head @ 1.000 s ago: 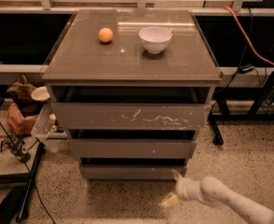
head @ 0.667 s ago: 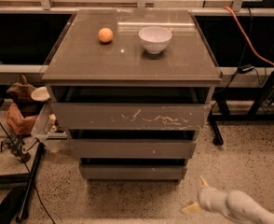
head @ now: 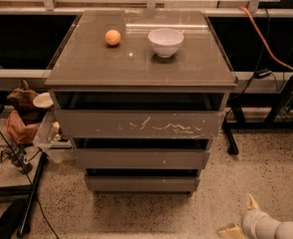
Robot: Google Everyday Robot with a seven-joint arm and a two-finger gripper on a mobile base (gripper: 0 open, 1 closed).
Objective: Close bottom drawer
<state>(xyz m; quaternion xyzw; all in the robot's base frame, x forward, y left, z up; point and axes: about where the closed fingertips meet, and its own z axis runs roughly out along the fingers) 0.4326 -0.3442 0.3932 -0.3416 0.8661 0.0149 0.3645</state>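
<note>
The bottom drawer [head: 141, 184] is the lowest and smallest of three grey-brown fronts on the cabinet [head: 139, 68]. Its plain front sits set back under the middle front, with a dark gap above it. My gripper [head: 242, 217] is at the bottom right of the view, to the right of the drawer and apart from it. Its two yellowish fingers [head: 252, 202] are spread apart and hold nothing.
An orange ball [head: 113, 37] and a white bowl [head: 165, 42] sit on the cabinet top. The top front [head: 136, 124] has white scratches. Bags and clutter [head: 24, 118] and cables lie at the left. A black stand leg [head: 231, 143] and an orange cable [head: 266, 39] are at the right.
My gripper has moved right and up, away from the bottom drawer's front, toward the lower right corner of the view. The drawers, ball and bowl have not moved.
</note>
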